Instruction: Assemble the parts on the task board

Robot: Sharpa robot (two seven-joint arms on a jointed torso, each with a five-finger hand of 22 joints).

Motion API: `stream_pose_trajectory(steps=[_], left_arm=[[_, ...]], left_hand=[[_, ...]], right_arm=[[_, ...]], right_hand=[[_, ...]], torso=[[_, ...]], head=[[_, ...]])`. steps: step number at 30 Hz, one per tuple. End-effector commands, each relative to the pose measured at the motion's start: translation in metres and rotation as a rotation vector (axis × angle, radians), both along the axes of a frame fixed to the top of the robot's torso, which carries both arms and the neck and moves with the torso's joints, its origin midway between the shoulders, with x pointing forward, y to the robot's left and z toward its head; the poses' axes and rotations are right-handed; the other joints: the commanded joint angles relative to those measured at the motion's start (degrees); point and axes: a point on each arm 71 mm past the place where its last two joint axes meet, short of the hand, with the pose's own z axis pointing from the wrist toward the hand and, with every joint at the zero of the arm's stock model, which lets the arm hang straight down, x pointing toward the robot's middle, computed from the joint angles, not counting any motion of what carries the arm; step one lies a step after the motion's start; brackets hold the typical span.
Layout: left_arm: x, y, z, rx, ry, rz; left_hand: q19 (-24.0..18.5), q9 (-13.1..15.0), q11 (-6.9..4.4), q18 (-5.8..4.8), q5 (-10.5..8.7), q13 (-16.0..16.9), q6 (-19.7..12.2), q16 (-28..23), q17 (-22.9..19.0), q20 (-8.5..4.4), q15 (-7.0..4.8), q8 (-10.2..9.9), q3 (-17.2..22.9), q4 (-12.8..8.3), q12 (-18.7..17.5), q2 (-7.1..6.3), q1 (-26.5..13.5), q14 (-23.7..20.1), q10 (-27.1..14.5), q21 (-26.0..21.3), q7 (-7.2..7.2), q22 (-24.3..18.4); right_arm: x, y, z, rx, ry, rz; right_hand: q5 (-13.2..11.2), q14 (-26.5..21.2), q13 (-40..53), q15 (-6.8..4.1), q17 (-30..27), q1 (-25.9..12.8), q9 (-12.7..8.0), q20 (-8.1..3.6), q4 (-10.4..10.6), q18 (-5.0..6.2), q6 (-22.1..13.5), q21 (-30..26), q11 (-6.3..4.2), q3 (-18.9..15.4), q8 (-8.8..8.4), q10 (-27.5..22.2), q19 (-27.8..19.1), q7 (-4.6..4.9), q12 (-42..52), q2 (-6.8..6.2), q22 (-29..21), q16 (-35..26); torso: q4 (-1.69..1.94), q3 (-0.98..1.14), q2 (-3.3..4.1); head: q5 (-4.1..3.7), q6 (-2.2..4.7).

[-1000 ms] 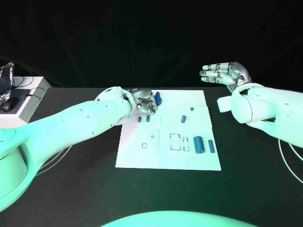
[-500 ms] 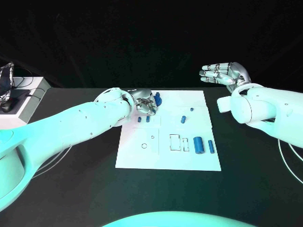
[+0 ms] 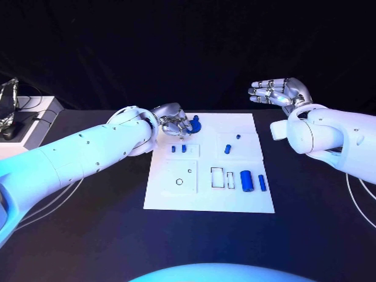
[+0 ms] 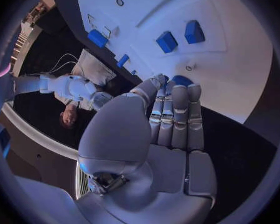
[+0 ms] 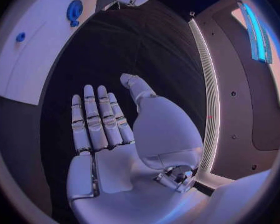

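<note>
The white task board (image 3: 207, 194) lies mid-table. A dark blue part (image 3: 195, 123) sits near its far left corner and shows again just past my fingertips (image 4: 181, 79). My left hand (image 3: 174, 121) hangs over that corner, fingers curled and nearly closed, tips at the part; I cannot tell if it is pinched. Two small blue blocks (image 3: 178, 148) stand just nearer (image 4: 167, 41). Other blue parts are a peg (image 3: 228, 148), a smaller piece (image 3: 238, 137) and two cylinders (image 3: 247, 178). My right hand (image 3: 278, 91) is raised beyond the board's far right corner, its empty palm (image 5: 109, 149) spread.
A small dark ring (image 3: 180, 181) and rectangular outlines (image 3: 217, 174) mark the board's near half. A white box (image 3: 19, 132) with a crumpled silver bag (image 3: 0, 106) stands at the table's left edge. Bare black table surrounds the board.
My left hand has drawn back a little toward the board's far left corner, its fingers now more upright by the dark blue part. The right hand has stayed raised and still.
</note>
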Motion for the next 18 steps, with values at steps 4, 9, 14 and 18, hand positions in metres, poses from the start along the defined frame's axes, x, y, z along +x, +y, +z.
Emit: stream_pose_trajectory(steps=[4,9,14,18], left_arm=[[-0.001,0.011,0.004,-0.037,0.029,0.031],[0.001,0.017,0.003,-0.015,0.021,0.043],[0.002,0.018,0.003,0.021,0.002,0.043],[0.002,0.018,0.000,0.047,-0.007,0.041]], left_hand=[[0.39,0.04,0.14,0.93,0.26,0.06,0.38,-0.34,0.15,0.09,-0.02,-0.06,0.26,-0.01,-0.28,0.02,0.03,0.31,0.38,0.33,-0.09,0.82],[0.34,0.04,0.14,0.92,0.22,0.06,0.38,-0.46,0.19,0.09,-0.01,-0.06,0.26,-0.04,-0.29,-0.04,0.09,0.19,0.38,0.31,-0.10,0.81],[0.35,0.03,0.15,0.93,0.24,0.06,0.33,-0.44,0.27,0.08,-0.01,-0.07,0.24,-0.12,-0.29,-0.13,0.18,0.26,0.39,0.34,-0.09,0.83],[0.40,0.03,0.15,0.95,0.17,0.06,0.30,-0.45,0.34,0.07,-0.01,-0.07,0.23,-0.12,-0.29,-0.12,0.24,0.32,0.37,0.38,-0.09,0.84]], right_arm=[[0.000,0.000,0.001,-0.003,-0.012,0.015],[0.000,0.000,0.001,-0.003,-0.011,0.015],[0.000,0.000,0.001,-0.006,-0.014,0.015],[0.000,0.000,0.001,-0.009,-0.016,0.017]], right_hand=[[0.16,-0.03,-0.05,0.11,-0.07,-0.27,-0.02,0.01,0.34,-0.38,-0.28,-0.21,0.10,-0.01,-0.15,-0.02,-0.34,0.16,-0.31,0.09,-0.09,-0.19],[0.16,-0.03,-0.05,0.11,-0.07,-0.27,-0.02,0.01,0.34,-0.38,-0.28,-0.21,0.10,-0.01,-0.15,-0.02,-0.34,0.16,-0.31,0.09,-0.09,-0.19],[0.16,-0.03,-0.05,0.11,-0.07,-0.27,-0.02,0.01,0.34,-0.38,-0.28,-0.21,0.10,-0.01,-0.15,-0.02,-0.34,0.16,-0.31,0.09,-0.09,-0.19],[0.16,-0.03,-0.05,0.11,-0.07,-0.27,-0.02,0.01,0.34,-0.38,-0.28,-0.21,0.10,-0.01,-0.15,-0.02,-0.34,0.16,-0.31,0.09,-0.09,-0.19]], torso=[[-0.04,0.02,0.01],[-0.01,-0.03,0.06],[-0.15,0.03,0.09],[-0.16,0.06,0.17]], head=[[0.27,0.07],[0.36,0.08],[0.61,0.15],[0.59,0.12]])
